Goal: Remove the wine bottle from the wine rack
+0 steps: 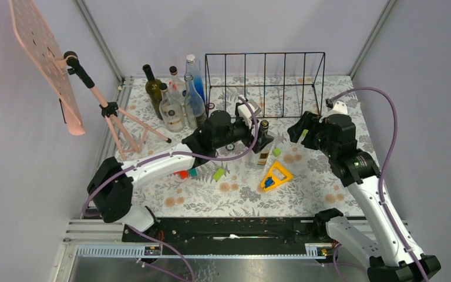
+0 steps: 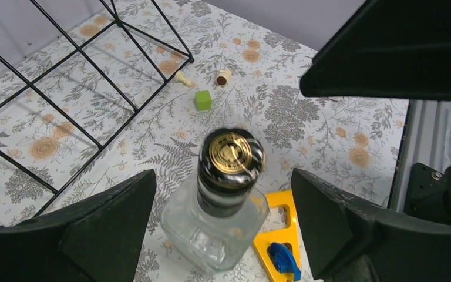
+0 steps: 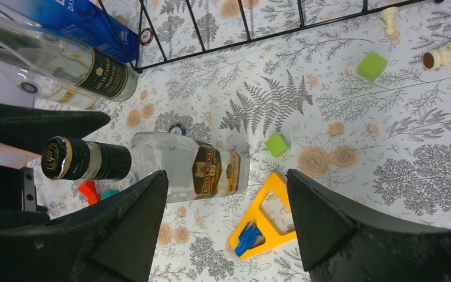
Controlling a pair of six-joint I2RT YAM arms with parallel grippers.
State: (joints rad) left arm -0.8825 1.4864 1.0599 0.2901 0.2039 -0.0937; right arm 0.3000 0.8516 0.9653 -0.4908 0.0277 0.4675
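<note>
- The table (image 1: 305,197) is overlooked from high above its near edge.
- The bottle (image 2: 230,154) is viewed closely from straight above at the left wrist.
- From the right wrist it is seen sideways, left of centre; rack (image 1: 264,82) and yellow triangle (image 3: 275,188) are shared by all views.

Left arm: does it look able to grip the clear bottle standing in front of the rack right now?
Probably yes: the left gripper is open, a finger either side of the bottle neck, nothing between.
</note>
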